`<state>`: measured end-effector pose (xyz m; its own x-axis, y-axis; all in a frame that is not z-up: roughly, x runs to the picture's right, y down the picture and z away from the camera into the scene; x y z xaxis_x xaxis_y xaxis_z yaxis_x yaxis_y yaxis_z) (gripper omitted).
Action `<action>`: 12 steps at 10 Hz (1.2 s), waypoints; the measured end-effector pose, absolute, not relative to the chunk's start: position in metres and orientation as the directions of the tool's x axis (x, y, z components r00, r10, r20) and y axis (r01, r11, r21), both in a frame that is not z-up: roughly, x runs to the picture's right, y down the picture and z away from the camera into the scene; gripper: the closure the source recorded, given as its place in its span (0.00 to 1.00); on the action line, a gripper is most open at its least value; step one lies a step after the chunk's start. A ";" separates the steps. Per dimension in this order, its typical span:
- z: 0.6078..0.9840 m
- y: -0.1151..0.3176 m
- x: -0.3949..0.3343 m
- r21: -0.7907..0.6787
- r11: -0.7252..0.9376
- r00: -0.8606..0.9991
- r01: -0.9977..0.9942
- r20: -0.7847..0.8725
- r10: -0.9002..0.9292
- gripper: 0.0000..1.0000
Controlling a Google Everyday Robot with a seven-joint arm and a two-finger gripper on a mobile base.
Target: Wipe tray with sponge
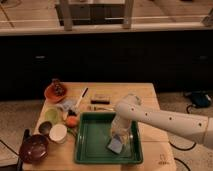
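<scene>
The dark green tray (90,145) lies on the front part of the wooden table. The small light blue-grey sponge (115,145) sits inside the tray, right of its middle, toward the near rim. My gripper (119,136) reaches down from the white arm (165,121) that comes in from the right. It is closed on the edge of the sponge.
Left of the tray stand a dark brown bowl (33,148), a white cup (58,133), a green cup (52,115), an orange item (72,121) and a crumpled pale wrapper (66,105). An orange bowl (55,91) and utensils (100,101) lie behind the tray.
</scene>
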<state>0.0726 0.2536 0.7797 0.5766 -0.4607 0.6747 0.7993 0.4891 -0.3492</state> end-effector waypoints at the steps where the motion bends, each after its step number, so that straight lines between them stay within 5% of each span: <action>1: 0.788 0.240 0.074 -0.356 0.503 0.591 0.788 0.666 -0.456 1.00; 6: 0.786 0.225 0.009 -0.282 0.462 0.508 0.841 0.705 -0.495 1.00; 12: 0.763 0.269 -0.011 -0.227 0.393 0.416 0.891 0.752 -0.511 1.00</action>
<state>-0.0114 0.2693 0.7628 0.4165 -0.5112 0.7519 0.8913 0.3928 -0.2266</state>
